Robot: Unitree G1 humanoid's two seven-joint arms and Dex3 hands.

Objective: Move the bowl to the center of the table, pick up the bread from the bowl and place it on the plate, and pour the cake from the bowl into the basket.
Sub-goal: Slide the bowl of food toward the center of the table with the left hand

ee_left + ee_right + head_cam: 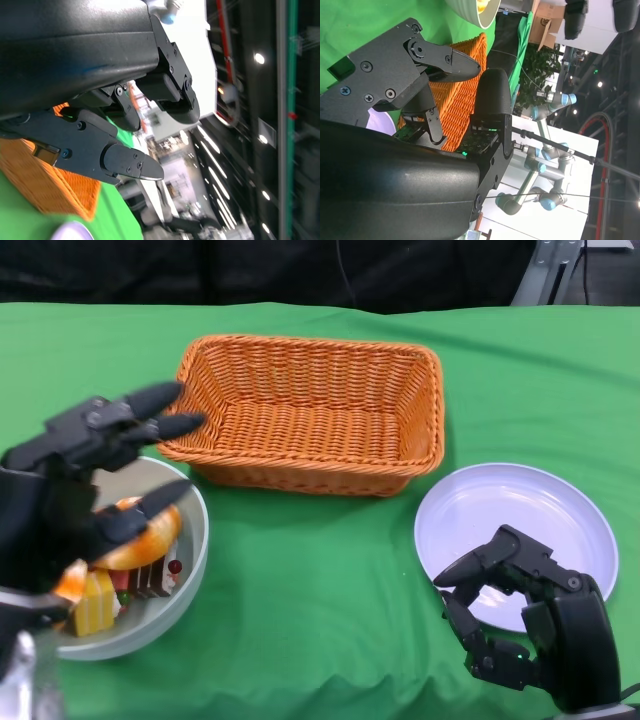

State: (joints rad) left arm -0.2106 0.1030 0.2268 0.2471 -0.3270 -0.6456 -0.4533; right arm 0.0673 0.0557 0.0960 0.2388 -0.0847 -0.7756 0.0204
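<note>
A green cloth [330,580] covers the table, dark drapery behind it. The orange wicker basket [310,410] sits at the middle rear. The white plate [520,530] lies to its right front. At the left, the grey bowl [190,560] holds the bread [150,540] and a slice of cake [150,580]. The left hand [90,480] hovers above the bowl, fingers spread apart, gripping nothing. The right hand [520,615] sits over the plate's near edge, fingers loosely curled and empty.
</note>
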